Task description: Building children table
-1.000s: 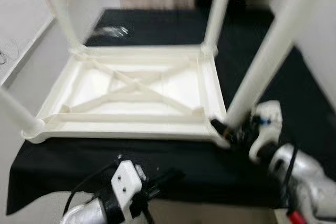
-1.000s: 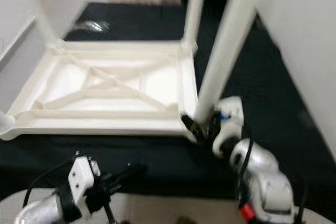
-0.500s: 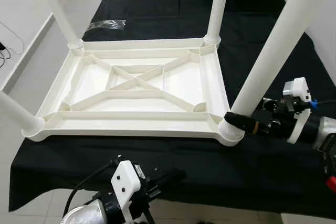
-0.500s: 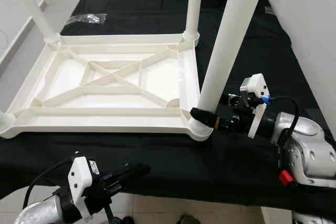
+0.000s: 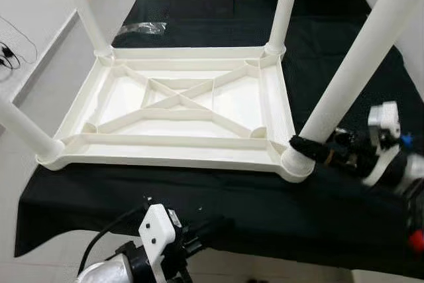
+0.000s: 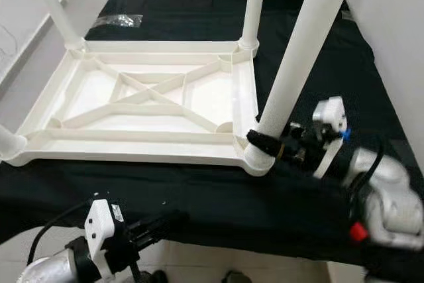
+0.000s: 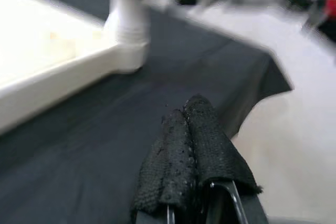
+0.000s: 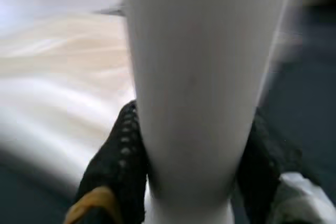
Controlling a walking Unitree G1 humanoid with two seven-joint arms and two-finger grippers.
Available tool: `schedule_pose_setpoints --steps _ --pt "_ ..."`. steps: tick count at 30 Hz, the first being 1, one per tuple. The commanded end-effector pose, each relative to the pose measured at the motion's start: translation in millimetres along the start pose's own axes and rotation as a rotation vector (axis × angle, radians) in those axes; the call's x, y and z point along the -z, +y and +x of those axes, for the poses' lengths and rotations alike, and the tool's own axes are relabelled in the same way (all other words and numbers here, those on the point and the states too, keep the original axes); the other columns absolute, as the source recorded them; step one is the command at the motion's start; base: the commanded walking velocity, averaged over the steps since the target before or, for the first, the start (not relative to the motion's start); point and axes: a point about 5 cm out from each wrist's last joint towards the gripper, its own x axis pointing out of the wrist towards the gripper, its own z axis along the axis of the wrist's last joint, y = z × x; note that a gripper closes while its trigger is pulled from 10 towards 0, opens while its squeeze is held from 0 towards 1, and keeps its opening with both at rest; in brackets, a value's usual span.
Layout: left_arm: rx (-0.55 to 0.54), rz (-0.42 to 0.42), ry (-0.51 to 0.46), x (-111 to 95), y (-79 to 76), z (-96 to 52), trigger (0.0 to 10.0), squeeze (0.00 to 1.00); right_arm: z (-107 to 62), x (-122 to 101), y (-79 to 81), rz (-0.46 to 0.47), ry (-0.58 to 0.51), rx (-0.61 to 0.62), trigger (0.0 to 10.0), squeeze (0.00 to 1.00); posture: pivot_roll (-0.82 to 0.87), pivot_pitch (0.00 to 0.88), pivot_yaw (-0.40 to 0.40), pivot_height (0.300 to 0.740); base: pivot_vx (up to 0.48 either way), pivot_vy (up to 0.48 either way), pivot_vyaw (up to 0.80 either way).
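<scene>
A rounded silver-grey arm casing (image 6: 387, 193) is seen on the right, marked by a small red round button (image 6: 358, 232) and looped by a thin black cable (image 6: 368, 170). A white angular plastic wrist bracket (image 6: 329, 116) carries a small blue fitting (image 6: 345, 134). The left arm bears a white plastic plate with two small screw holes (image 5: 156, 228) and a black cable (image 5: 109, 233). Black fingers with a dotted, textured cover (image 7: 186, 156) are shown, and a yellow band (image 8: 94, 201) is visible on one right finger.

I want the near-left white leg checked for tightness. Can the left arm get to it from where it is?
Probably yes. The left gripper, fingers shut, hovers by the black-clothed table's near edge, and only bare black cloth lies between it and the near-left white plastic leg of the upturned white table.
</scene>
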Motion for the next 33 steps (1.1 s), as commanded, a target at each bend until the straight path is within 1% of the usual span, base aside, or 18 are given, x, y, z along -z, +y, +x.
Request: schedule_pose_setpoints --steps 1,2,3,5,7,11,12,13,14,15,16,18,21,22,24,25,29,33 --pt "-0.006 -0.026 0.012 3.2 -3.1 -6.7 10.0 0.0 -39.0 78.5 -16.7 -0.02 0.483 0.361 0.0 0.0 0.0 0.242 -0.01 0.74 0.0 0.0 0.0" --pt "-0.006 -0.026 0.011 2.9 -2.8 -6.8 10.0 0.0 -57.1 86.9 -1.4 0.039 0.536 0.374 0.0 0.0 0.0 0.242 -0.01 0.74 0.0 0.0 0.0" --pt "-0.006 -0.026 0.011 2.9 -2.8 -6.8 10.0 0.0 -57.1 86.9 -1.4 0.039 0.536 0.374 0.0 0.0 0.0 0.242 -0.01 0.74 0.0 0.0 0.0" --pt "-0.006 -0.028 0.006 4.6 -1.2 -5.3 10.0 0.0 -65.6 79.6 28.4 0.084 0.507 0.199 0.0 0.0 -0.03 0.223 -0.01 0.74 0.0 0.0 0.0" --pt "-0.003 -0.033 0.001 6.0 -0.5 -3.9 10.0 0.0 -56.7 70.8 29.3 0.023 0.463 0.16 0.0 0.0 -0.02 0.217 -0.016 0.74 0.0 0.0 0.0" --pt "0.002 -0.037 0.0 6.8 -0.7 -3.0 10.0 0.0 -45.0 62.2 31.9 0.05 0.42 0.125 0.0 0.0 -0.01 0.207 -0.022 0.74 0.0 0.0 0.0" --pt "0.001 -0.037 -0.001 7.0 -0.6 -2.8 10.0 0.0 -37.7 56.8 38.5 0.096 0.398 0.06 10.0 0.0 -0.02 0.206 -0.022 0.74 0.0 0.0 0.0" --pt "0.001 -0.037 -0.002 7.1 -0.9 -2.6 10.0 0.0 -34.2 53.1 45.1 0.126 0.386 0.032 10.0 0.0 -0.02 0.204 -0.022 0.74 0.0 0.0 0.0" --pt "-0.001 -0.038 -0.003 7.4 -1.3 -2.8 10.0 0.0 -29.0 46.5 48.3 0.155 0.347 0.014 10.0 1.0 -0.02 0.196 -0.026 0.74 0.0 0.0 0.0" --pt "-0.001 -0.038 -0.003 7.4 -1.3 -2.8 10.0 0.0 -29.0 46.5 48.3 0.155 0.347 0.014 10.0 1.0 -0.02 0.196 -0.026 0.74 0.0 0.0 0.0" --pt "-0.002 -0.042 -0.006 7.7 -2.4 -2.7 10.0 0.0 -14.8 18.1 56.2 0.253 0.173 -0.109 10.0 1.0 -0.02 0.191 -0.025 0.74 0.0 0.0 0.0" --pt "-0.001 -0.045 -0.006 7.9 -2.9 -2.7 10.0 0.0 -10.2 3.2 57.8 0.287 0.085 -0.211 10.0 1.0 -0.02 0.192 -0.024 0.74 0.0 0.0 0.0" --pt "0.009 -0.053 -0.007 8.6 -4.5 -2.3 10.0 0.0 -8.1 -24.0 45.3 0.273 -0.047 -0.411 10.0 0.96 -0.02 0.186 -0.022 0.74 0.0 0.0 0.0" --pt "0.013 -0.056 -0.006 8.8 -4.8 -2.1 10.0 0.0 -7.5 -28.1 37.0 0.233 -0.057 -0.449 10.0 0.0 -0.02 0.186 -0.022 0.74 0.0 0.0 0.0" --pt "0.013 -0.056 -0.006 8.8 -4.8 -2.1 10.0 0.0 -7.5 -28.1 37.0 0.233 -0.057 -0.449 10.0 0.0 -0.02 0.186 -0.022 0.74 0.0 0.0 0.0" --pt "0.016 -0.057 -0.007 8.4 -6.0 -1.7 10.0 0.0 -9.5 -34.0 24.0 0.174 -0.051 -0.54 10.0 0.0 0.0 0.192 -0.02 0.74 0.0 0.0 0.0" --pt "0.015 -0.06 -0.009 7.1 -6.6 -2.0 10.0 0.0 -11.3 -41.9 7.3 0.129 -0.027 -0.702 10.0 0.0 0.0 0.199 -0.01 0.74 0.0 0.0 0.0" --pt "0.016 -0.061 -0.01 6.5 -6.7 -2.1 10.0 0.0 -6.7 -43.3 3.8 0.102 -0.024 -0.721 10.0 0.0 0.01 0.204 -0.013 0.74 0.0 0.0 0.0"
